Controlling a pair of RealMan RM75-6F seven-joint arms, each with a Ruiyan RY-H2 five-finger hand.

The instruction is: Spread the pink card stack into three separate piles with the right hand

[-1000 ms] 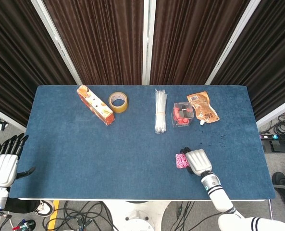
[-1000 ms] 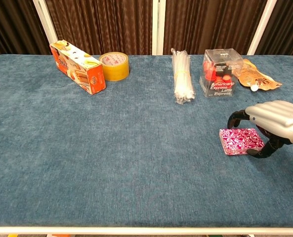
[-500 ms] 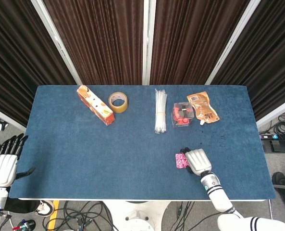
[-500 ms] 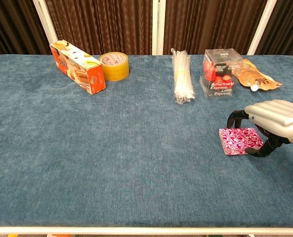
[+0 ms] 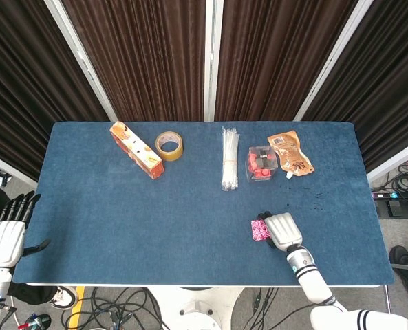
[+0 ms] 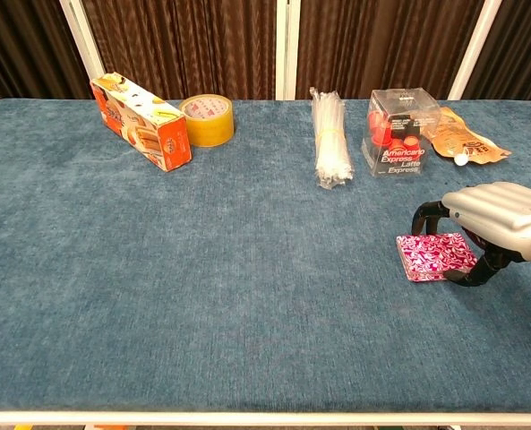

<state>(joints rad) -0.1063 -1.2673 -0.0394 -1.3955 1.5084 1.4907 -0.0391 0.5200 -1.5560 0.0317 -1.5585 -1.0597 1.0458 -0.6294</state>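
Change: almost none; the right hand [image 6: 498, 218] stayed arched over the pink card stack [image 6: 435, 255], shifted only slightly.
Fingers: curled down around the stack's far and right edges; actual grip, I cannot tell.
Stack: one pile, flat on the table [image 6: 202, 287], near the front right.
Left hand [image 5: 5, 237]: off the table's left edge, fingers spread, holding nothing.
Room: bare cloth left of the stack.

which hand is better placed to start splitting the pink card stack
The right hand. It arches over the pink card stack, its fingers curled down at the far and near edges. The left hand hangs off the table's left edge, far from the cards.
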